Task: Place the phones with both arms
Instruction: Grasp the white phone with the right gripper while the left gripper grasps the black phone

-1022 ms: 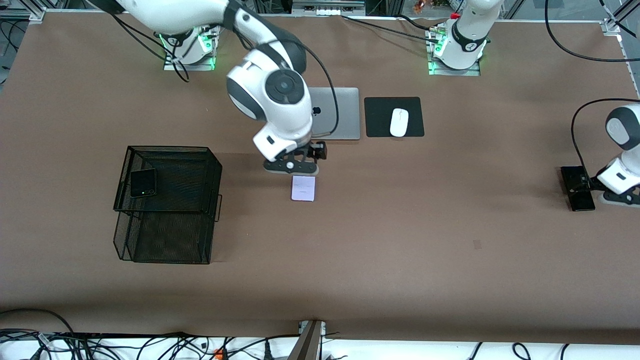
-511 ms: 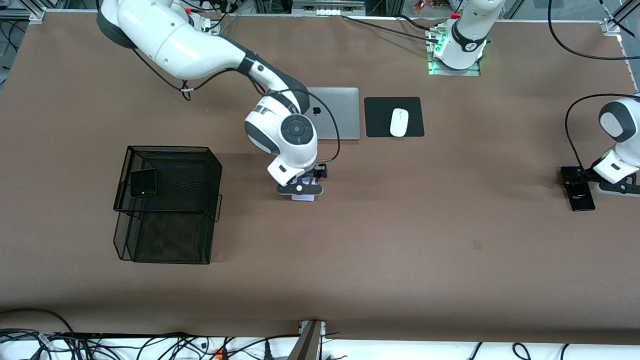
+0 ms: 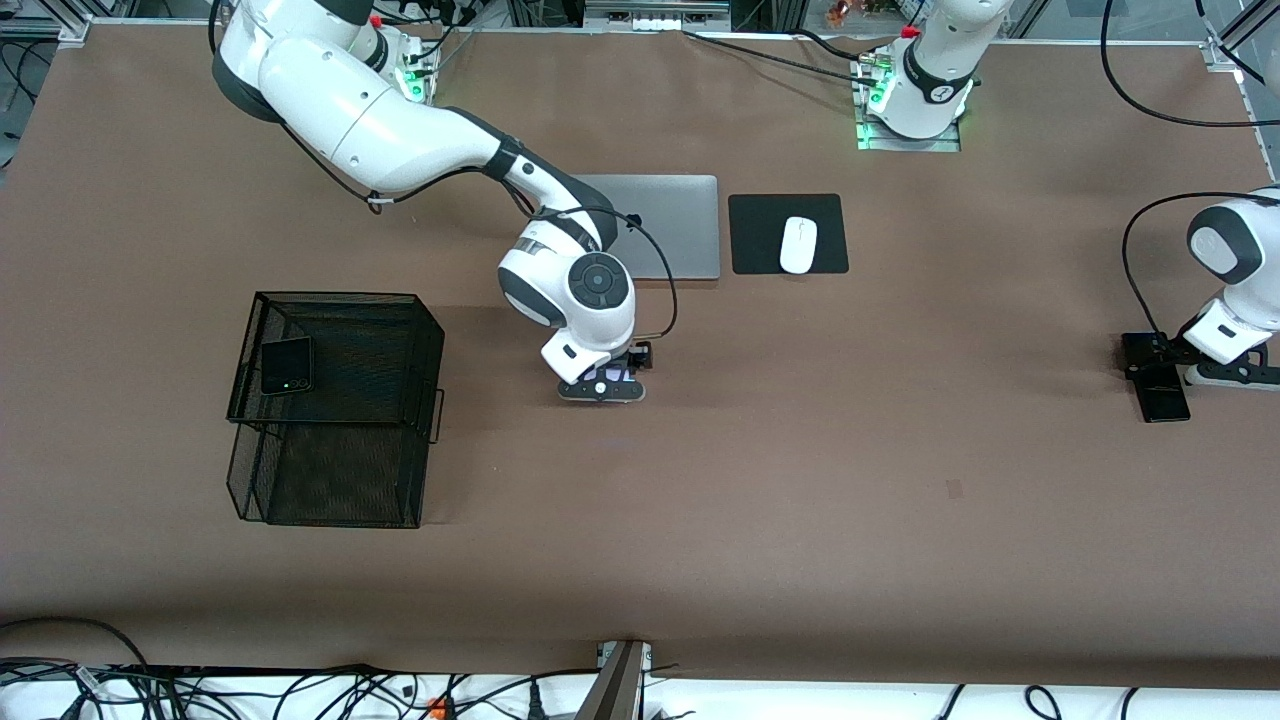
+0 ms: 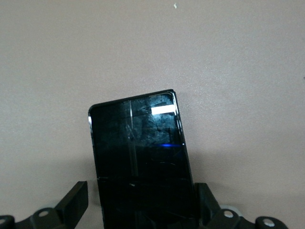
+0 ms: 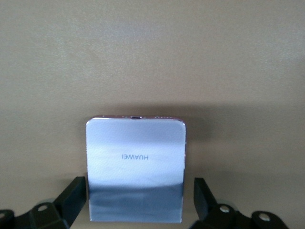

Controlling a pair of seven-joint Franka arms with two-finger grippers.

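Right gripper [image 3: 601, 388]: low over the pale phone [image 5: 136, 167] at mid-bench, nearer the front camera than the laptop [image 3: 670, 225]; fingers [image 5: 71, 198] spread, one at each long edge, gaps showing, nothing clamped.
Left gripper [image 3: 1165, 362]: down at the slim black phone [image 3: 1160, 385] toward the left arm's end of the bench; fingers [image 4: 76, 202] open, flanking the phone's near end without a firm grip visible.
Small black phone [image 3: 286, 365]: lying on the upper tier of the black mesh basket [image 3: 420, 330] toward the right arm's end.
Phone versus right gripper: centred between the fingers, flat on the bench, logo side up.
Phone versus left gripper: slightly skewed between the fingers, most of its length sticking out past them.
Risk, pale phone: thin and flat, so the closing fingers may ride over the edges or scrape the bench.
Risk, black phone: skew plus an end-only hold may twist it or let it droop and slip on lifting.
Bystanders: mouse [image 3: 798, 244] on its mat [image 3: 760, 235], well apart.
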